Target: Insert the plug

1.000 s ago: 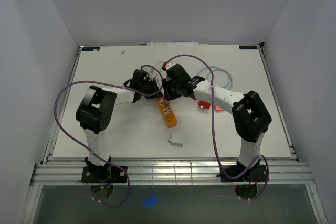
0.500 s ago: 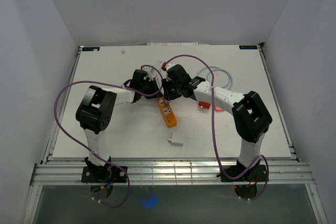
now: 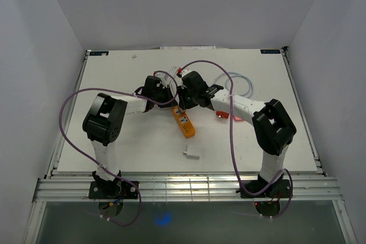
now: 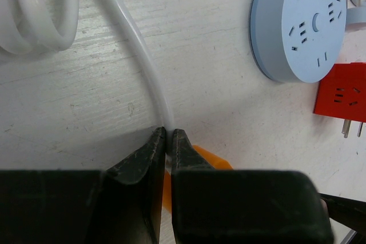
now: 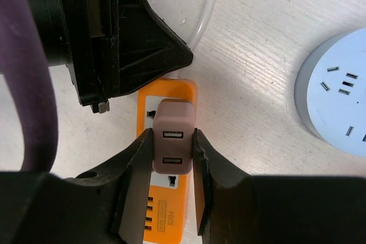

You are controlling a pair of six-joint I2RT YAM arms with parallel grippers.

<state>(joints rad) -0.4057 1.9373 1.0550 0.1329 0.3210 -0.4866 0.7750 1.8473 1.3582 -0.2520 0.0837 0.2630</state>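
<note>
An orange power strip [image 3: 184,122] lies mid-table; it also shows in the right wrist view [image 5: 163,210]. My right gripper [image 5: 170,151] is shut on a pinkish-brown USB charger plug [image 5: 172,144] and holds it over the strip's upper socket. My left gripper [image 4: 168,134] is shut on the strip's white cable [image 4: 137,44], just beyond the strip's end [image 4: 211,158]. In the top view the two grippers meet over the strip's far end, the left one [image 3: 166,92] and the right one [image 3: 184,102].
A round pale-blue socket hub [image 4: 300,24] and a red adapter [image 4: 341,92] lie to the right. A white cable coil [image 4: 34,10] lies just behind the grippers. A small white block [image 3: 191,154] lies near the front.
The orange strip's near end has swung slightly to the right. Both grippers have stayed almost in place, holding what they held.
</note>
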